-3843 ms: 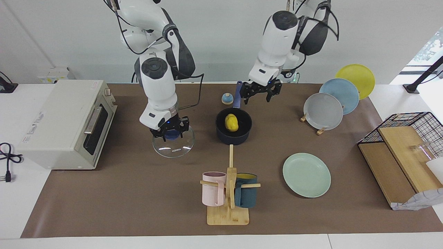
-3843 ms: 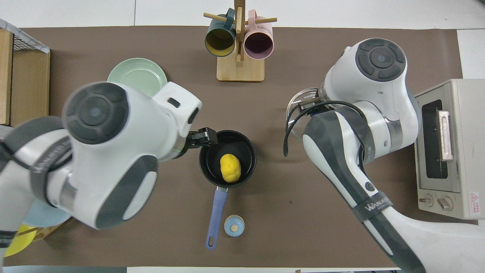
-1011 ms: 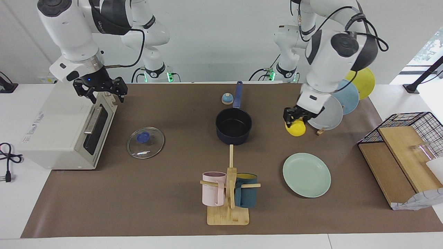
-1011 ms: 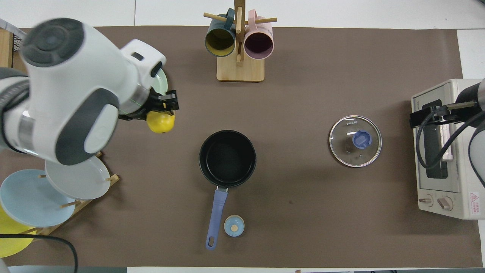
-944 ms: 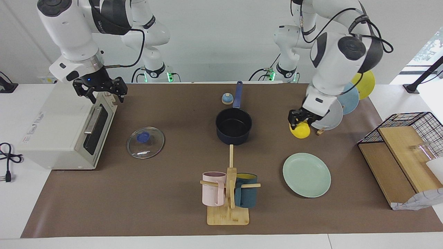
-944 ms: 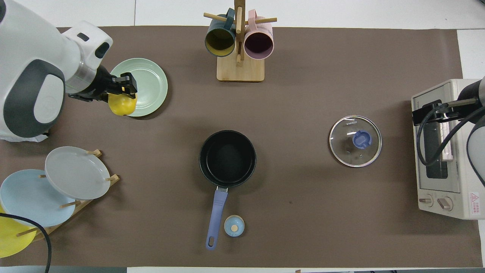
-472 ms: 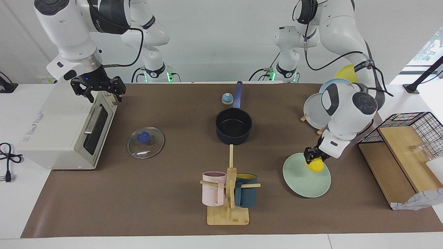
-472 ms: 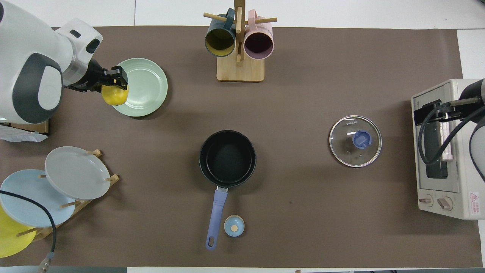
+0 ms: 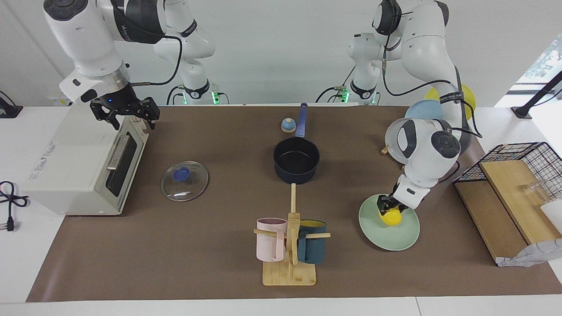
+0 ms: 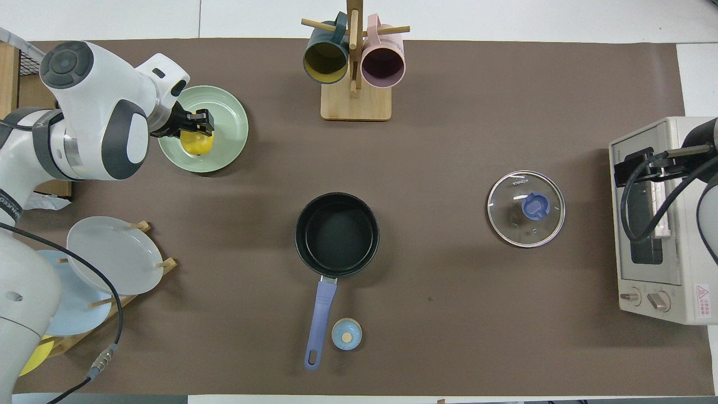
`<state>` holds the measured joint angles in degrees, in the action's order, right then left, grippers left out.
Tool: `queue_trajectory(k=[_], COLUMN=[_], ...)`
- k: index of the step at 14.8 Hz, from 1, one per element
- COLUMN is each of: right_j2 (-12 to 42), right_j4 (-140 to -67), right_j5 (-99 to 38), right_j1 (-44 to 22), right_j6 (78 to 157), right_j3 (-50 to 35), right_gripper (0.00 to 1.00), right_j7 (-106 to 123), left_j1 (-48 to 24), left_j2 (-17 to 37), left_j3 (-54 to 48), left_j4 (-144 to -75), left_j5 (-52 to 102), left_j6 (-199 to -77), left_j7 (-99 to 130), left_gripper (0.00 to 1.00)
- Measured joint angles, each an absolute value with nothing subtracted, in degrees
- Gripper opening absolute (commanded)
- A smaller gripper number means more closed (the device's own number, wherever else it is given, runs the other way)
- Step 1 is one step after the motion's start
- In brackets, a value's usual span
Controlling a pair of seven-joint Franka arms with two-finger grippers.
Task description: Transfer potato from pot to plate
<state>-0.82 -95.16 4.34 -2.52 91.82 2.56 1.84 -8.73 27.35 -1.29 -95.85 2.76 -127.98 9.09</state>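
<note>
Over the plate (image 9: 389, 235) (image 10: 224, 148), toward the left arm's end of the table: left gripper (image 9: 386, 205) (image 10: 196, 120), fingers clenched on the potato (image 9: 390, 216) (image 10: 197, 142). Potato low above, or just touching, the plate's middle; contact cannot be told. Plate flat on the brown mat (image 9: 210, 245) (image 10: 449, 314), farther from the robots than the plate rack (image 9: 406, 166) (image 10: 112, 294) with its grey plate (image 10: 112, 258), blue plate (image 9: 421, 110) (image 10: 70, 308) and yellow plate (image 9: 465, 94) (image 10: 33, 350).

At mid-table: pot (image 9: 296, 160) (image 10: 337, 234), dark inside bare, handle pointing toward the robots. Just beside the handle, a small blue knob (image 9: 288, 125) (image 10: 346, 334). Farther from the robots than the pot, a wooden mug stand (image 9: 290, 263) (image 10: 354, 101) with a pink mug (image 9: 270, 240) (image 10: 383, 64) and a teal mug (image 9: 312, 245) (image 10: 325, 60).

Toward the right arm's end: glass lid (image 9: 184, 181) (image 10: 526, 209) flat on the mat, well apart from the pot. Beside it, the toaster oven (image 9: 74, 158) (image 10: 656, 224).

Up over the oven's near corner: right gripper (image 9: 125, 112) (image 10: 631, 168), fingers spread apart, holding nothing, waiting.

At the table's edge by the left arm's end: wire basket (image 9: 518, 162) and wooden boards (image 9: 505, 206).
</note>
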Motion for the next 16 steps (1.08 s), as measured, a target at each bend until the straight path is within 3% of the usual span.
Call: queue_trajectory(k=[1, 2, 3, 9, 12, 16], right_j2=[-0.82, -0.82, -0.82, -0.84, -0.98, -1.05], right_j4=[-95.13, -95.11, -95.08, -94.98, -94.78, -94.30], right_j5=[4.34, 4.34, 4.34, 4.34, 4.04, 4.02], right_j1=[-2.52, -2.53, -2.53, -2.43, -2.48, -2.29], right_j6=[91.82, 91.82, 91.82, 90.74, 89.23, 89.47], right_j3=[2.55, 2.54, 2.54, 2.56, 2.27, 2.14], right_gripper=[1.00, 1.00, 1.00, 1.00, 1.00, 1.00], right_j7=[1.57, 1.53, 1.51, 1.43, 1.42, 1.30], left_j1=[-8.73, -8.73, -8.70, -8.31, -7.80, -7.41], left_j2=[27.34, 27.20, 27.14, 24.71, 18.39, 7.28], left_j3=[-1.30, -1.30, -1.29, 0.44, 2.83, 3.28], left_j4=[-96.57, -96.70, -96.71, -92.64, -88.47, -88.12], left_j5=[2.77, 2.77, 2.76, 2.76, 2.74, 2.64], left_j6=[-128.93, -129.18, -129.18, -123.77, -112.06, -98.64], left_j7=[8.99, 8.86, 8.22, 4.98, 4.65, 4.53], left_gripper=[0.00, 0.17, 0.99, 1.00, 1.00, 1.00])
